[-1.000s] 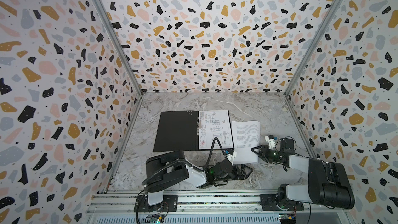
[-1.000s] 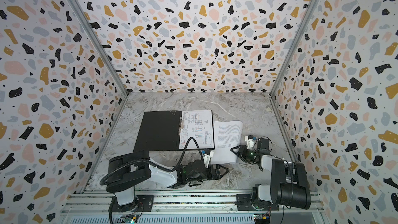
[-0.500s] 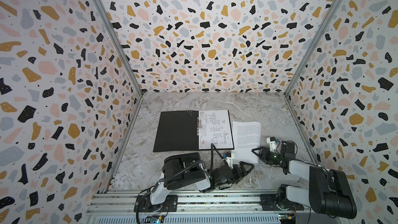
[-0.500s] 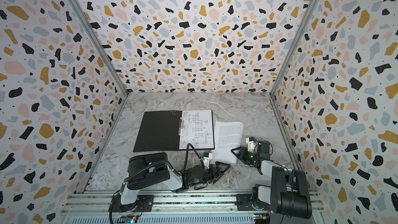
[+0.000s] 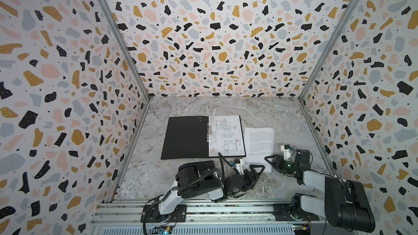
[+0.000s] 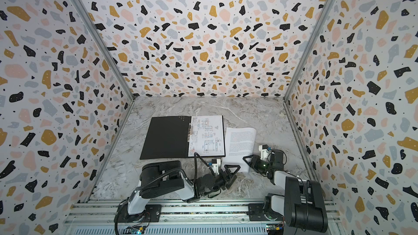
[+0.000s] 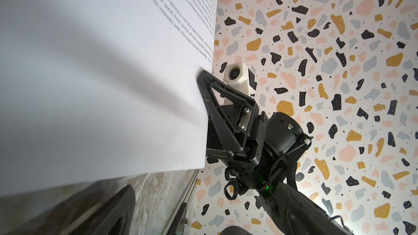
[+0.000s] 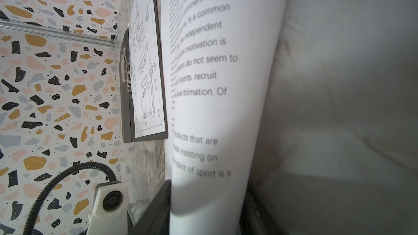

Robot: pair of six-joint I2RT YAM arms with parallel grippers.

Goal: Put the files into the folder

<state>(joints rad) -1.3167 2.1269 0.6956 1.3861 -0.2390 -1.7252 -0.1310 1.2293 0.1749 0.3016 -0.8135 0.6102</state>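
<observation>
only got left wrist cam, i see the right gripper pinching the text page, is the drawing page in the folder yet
Observer: Yes, the drawing sheet lies on the open folder's right half.
Operator: where's the text page vs the folder
Observer: The text sheet is just right of the folder, near end raised in the right gripper.
Operator: and my left gripper
Observer: The left gripper is open by that sheet's near left corner, gripping nothing visible.

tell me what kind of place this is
Probably a robot test cell, not an office: terrazzo-print walls box in a marble-look tabletop, and two arms are bolted to an aluminium rail at its front edge.
</observation>
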